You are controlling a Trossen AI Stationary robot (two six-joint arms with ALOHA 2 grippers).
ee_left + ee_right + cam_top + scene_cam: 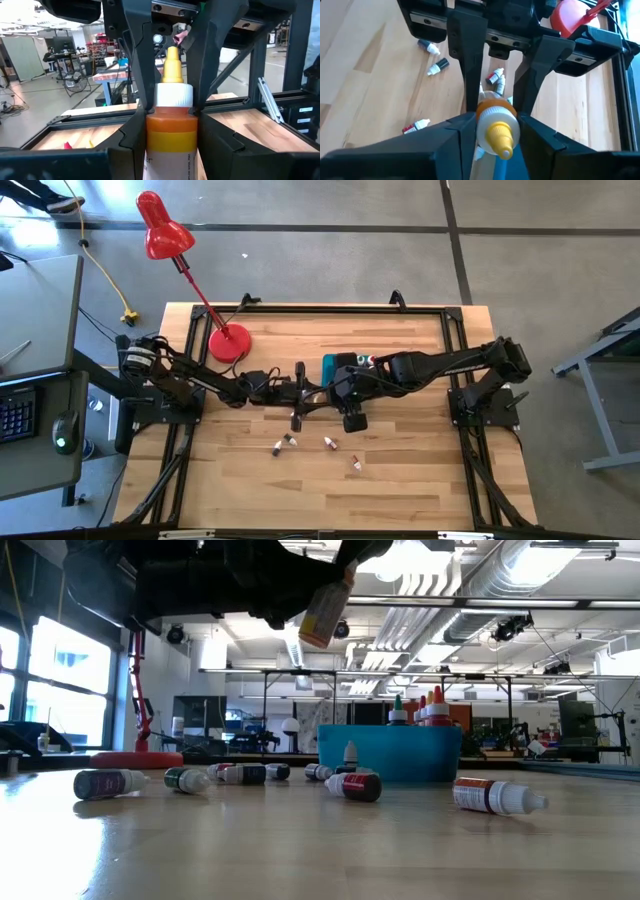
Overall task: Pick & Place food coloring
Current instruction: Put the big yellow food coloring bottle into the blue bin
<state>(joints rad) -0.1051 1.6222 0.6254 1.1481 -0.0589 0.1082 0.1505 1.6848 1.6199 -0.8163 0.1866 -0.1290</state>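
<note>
**One bottle in the air between both arms, many more left on the table**

You see the yellow-orange plastic bottle with white collar (pixel 170 130) held above the wooden table (pixel 400 480), near the blue plastic bin (pixel 336 363). The left pincer (pixel 170 107) is clenched on its body, and the right pincer (pixel 495 117) seems clenched at its cap end. A few capped bottles (pixel 435 705) already stand in the bin. I judge the task is early: many small bottles (pixel 495 797) still lie loose on the table.
</note>
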